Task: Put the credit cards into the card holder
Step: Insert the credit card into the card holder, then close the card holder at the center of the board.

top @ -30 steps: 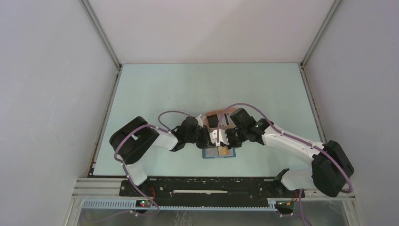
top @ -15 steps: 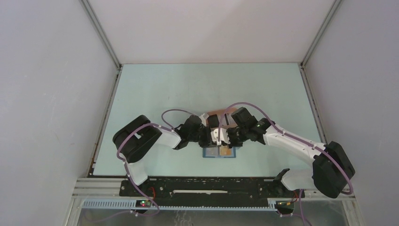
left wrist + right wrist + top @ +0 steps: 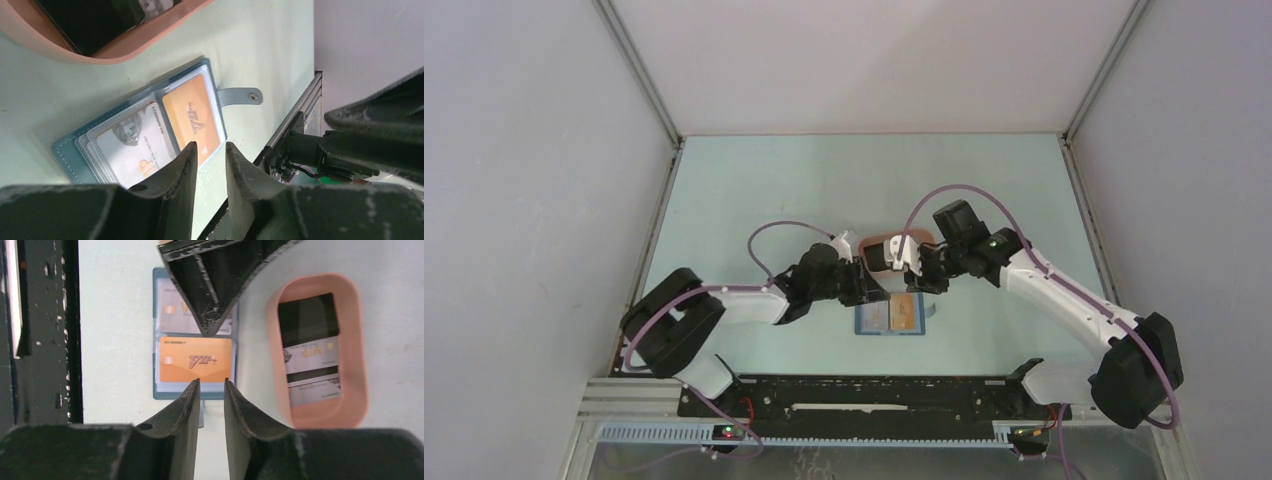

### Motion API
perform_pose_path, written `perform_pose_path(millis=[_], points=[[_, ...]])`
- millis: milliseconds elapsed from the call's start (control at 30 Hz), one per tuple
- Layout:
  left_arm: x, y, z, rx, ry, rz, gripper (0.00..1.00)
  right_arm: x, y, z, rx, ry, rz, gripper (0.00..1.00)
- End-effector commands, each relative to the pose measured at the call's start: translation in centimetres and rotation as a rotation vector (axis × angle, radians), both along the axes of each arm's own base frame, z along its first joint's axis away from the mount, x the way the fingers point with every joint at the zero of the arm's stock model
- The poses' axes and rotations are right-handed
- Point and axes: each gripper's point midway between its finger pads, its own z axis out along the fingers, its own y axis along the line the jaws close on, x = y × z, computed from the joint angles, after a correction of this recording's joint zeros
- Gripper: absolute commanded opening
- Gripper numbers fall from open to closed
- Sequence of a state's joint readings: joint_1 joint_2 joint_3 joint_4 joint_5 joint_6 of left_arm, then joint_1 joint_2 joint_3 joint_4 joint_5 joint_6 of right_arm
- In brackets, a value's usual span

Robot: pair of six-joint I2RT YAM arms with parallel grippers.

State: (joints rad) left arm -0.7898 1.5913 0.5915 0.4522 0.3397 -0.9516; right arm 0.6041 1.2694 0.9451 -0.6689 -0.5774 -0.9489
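Top view first: both arms reach in to the middle of the bench (image 3: 824, 180). The card holder (image 3: 858, 318) lies open and flat just below centre, with a pale card (image 3: 875, 316) in its left half and an orange card (image 3: 906, 313) in its right. Just above it, the left gripper (image 3: 876, 290) comes in from the left and the right gripper (image 3: 916, 282) from the right, their tips near each other. From up here I can't tell how the jaws stand. Behind them sits the salmon-pink tray (image 3: 886, 236).

Over to the left wrist: the left gripper (image 3: 210, 147) sits at bottom centre, jaws a narrow gap apart, nothing between them. The card holder (image 3: 62, 155) runs diagonally across the middle, with the pale card (image 3: 130, 145) lower left and the orange card (image 3: 192, 117) upper right. Its snap tab (image 3: 235, 96) pokes out to the right, flat on the bench. The tray (image 3: 115, 52) curves through the upper left with a black card (image 3: 85, 20) inside.

Right wrist now: the right gripper (image 3: 211, 382) is at bottom centre, jaws slightly parted and empty, tips at the orange card's (image 3: 196, 360) lower edge in frame. The card holder (image 3: 175, 396) lies open above. The pale card (image 3: 170, 310) in its upper half is partly hidden by the left gripper (image 3: 212, 300) wedging down from the top. To the right, apart from the holder, the tray (image 3: 274, 355) holds the black card (image 3: 306, 315) and a printed card (image 3: 310, 356).
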Motion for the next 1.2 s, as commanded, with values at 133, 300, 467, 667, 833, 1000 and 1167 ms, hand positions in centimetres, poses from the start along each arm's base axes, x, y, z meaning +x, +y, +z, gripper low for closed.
perform_pose_path(millis=[133,300,467,667,833,1000,1167], points=[[0.3,2.7,4.4,-0.003,-0.27,0.029,0.33,-1.0,-0.4,5.1,0.084,0.101,-0.114,0.4],[0.5,5.5,6.8,0.058,-0.412,0.085,0.33,0.6,-2.1,8.0,0.164,0.013,-0.208,0.45],[0.7,8.3,8.7,0.13,-0.52,0.138,0.34,2.5,-4.7,10.6,0.25,-0.015,-0.379,0.77],[1.4,11.8,9.8,0.247,-0.613,0.226,0.41,1.3,-4.6,10.7,0.349,0.223,-0.409,1.0],[1.5,14.1,9.0,0.282,-0.594,0.332,0.71,1.5,-4.8,6.9,0.262,0.355,-0.447,0.96],[0.8,13.8,7.6,0.212,-0.55,0.346,1.0,1.6,-5.3,1.9,0.086,0.402,-0.485,0.89],[-0.7,11.2,6.2,0.104,-0.504,0.219,1.0,1.4,-4.3,-1.9,-0.072,0.404,-0.482,0.79]])
